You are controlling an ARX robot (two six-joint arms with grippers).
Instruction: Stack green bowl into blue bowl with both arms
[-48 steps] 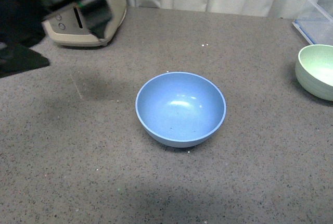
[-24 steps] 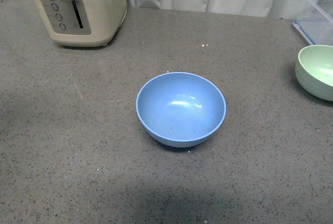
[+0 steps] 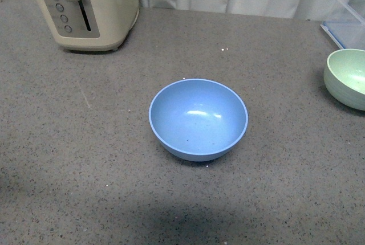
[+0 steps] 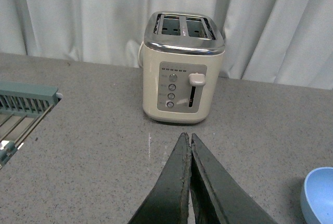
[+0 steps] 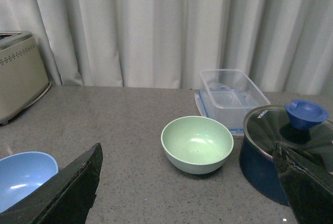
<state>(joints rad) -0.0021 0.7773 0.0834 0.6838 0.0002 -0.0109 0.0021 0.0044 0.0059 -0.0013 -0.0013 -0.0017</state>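
Observation:
The blue bowl (image 3: 198,119) stands empty and upright in the middle of the grey counter; its rim also shows in the left wrist view (image 4: 318,195) and the right wrist view (image 5: 23,176). The green bowl (image 3: 348,77) sits empty at the counter's right edge, cut off by the front view. In the right wrist view the green bowl (image 5: 197,144) lies ahead of my open right gripper (image 5: 190,174), whose fingers (image 5: 67,190) stand wide apart, well short of it. My left gripper (image 4: 189,139) is shut and empty, pointing at the toaster. Neither arm shows in the front view.
A cream toaster (image 3: 88,7) stands at the back left. A clear plastic container (image 5: 231,97) sits behind the green bowl, and a dark blue pot with a glass lid (image 5: 291,148) stands right beside it. A teal rack (image 4: 21,109) lies left of the toaster. Curtains hang behind.
Two seconds ago the left arm hung across the toaster at the front view's top left; it has since withdrawn out of that view. Both bowls have stayed put.

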